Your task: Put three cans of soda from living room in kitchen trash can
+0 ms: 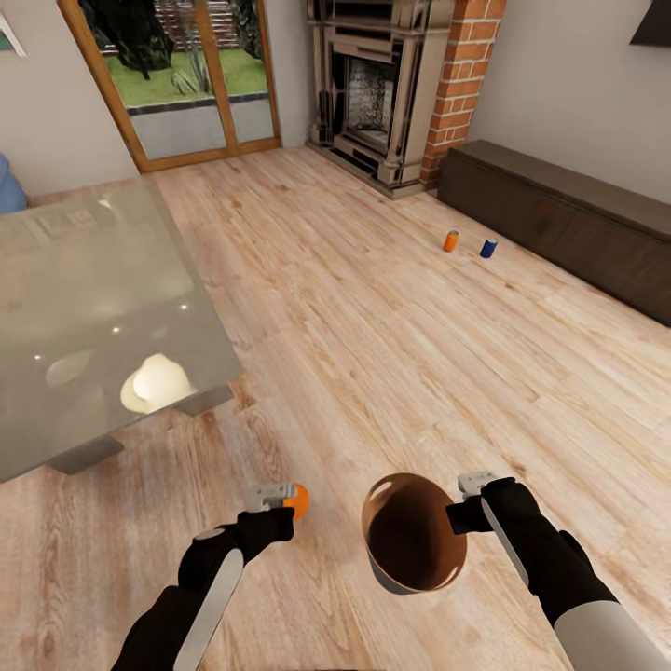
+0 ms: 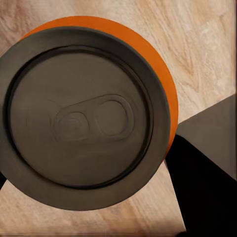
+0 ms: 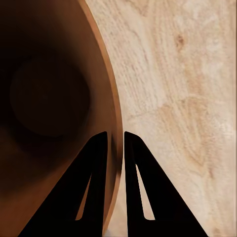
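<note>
Nearest in the head view, the left gripper (image 1: 280, 499) clamps an orange soda can (image 1: 297, 500) just left of the tilted tan-lined bin (image 1: 410, 545), whose rim the right gripper (image 1: 471, 499) pinches. Orange (image 1: 451, 240) and blue (image 1: 488, 248) cans stand far ahead across open floor. Left wrist view: grey can top (image 2: 81, 126), its axis along the fingers. Right wrist view: fingers (image 3: 94, 197) straddle the bin's rim (image 3: 111, 98).

TV (image 1: 652, 23) cropped, blue seat (image 1: 9, 186) cut off

This is a home's living room. A beige fireplace (image 1: 387, 93) stands against the far wall, with glazed wooden garden doors (image 1: 191, 79) to its left and a long low dark-wood cabinet (image 1: 559, 219) to its right. Light wood floor (image 1: 373, 326) spreads before it, where a glass tabletop (image 1: 84, 308) sits.
</note>
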{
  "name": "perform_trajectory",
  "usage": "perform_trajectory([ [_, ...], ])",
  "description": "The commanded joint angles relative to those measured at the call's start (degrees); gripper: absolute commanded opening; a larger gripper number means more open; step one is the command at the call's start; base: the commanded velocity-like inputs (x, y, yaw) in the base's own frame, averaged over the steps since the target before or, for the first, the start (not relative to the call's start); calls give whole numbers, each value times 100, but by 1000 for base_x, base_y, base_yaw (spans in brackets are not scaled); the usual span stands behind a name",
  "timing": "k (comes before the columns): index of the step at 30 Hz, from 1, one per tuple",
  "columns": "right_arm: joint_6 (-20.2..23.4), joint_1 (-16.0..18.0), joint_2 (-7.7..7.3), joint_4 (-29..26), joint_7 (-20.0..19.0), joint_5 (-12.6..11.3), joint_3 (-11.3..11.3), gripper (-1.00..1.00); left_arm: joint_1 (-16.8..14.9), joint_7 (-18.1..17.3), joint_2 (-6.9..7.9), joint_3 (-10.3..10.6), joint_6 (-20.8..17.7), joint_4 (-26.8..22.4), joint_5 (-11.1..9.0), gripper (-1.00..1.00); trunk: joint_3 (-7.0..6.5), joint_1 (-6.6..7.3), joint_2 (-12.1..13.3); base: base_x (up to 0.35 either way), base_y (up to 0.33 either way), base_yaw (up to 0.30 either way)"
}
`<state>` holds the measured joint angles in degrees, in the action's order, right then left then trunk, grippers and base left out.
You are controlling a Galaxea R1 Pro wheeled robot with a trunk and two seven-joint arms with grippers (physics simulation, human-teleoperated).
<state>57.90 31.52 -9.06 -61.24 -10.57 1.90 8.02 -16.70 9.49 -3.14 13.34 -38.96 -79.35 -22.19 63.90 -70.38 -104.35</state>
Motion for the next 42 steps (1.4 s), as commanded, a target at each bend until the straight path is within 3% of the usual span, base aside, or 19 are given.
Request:
perform_trajectory([
  [1,7,1,1,3,-35,-129,0,-100,29,0,0,0,-34,-51,4,-100,-19,23,42,0,0,0],
  [13,-199,24,1,224,-1,-120,-8,-100,139,0,-22,10,-462,-351,4,-100,-234,286,523,0,0,0],
  [17,-357,36,43,414,550,-131,-3,-100,140,0,-33,11,-613,-388,-2,-100,-306,374,683,0,0,0],
  [26,-474,38,73,552,882,-132,8,-100,142,0,-50,42,-815,-413,-13,-100,-468,572,1044,0,0,0],
  [32,-803,53,85,904,1210,-132,14,-100,141,6,-46,53,-876,-469,-319,-100,-575,704,1285,0,0,0],
  [42,-850,56,113,971,1400,-129,16,-100,141,9,-117,135,-1040,-528,-397,-100,-755,923,1686,0,0,0],
])
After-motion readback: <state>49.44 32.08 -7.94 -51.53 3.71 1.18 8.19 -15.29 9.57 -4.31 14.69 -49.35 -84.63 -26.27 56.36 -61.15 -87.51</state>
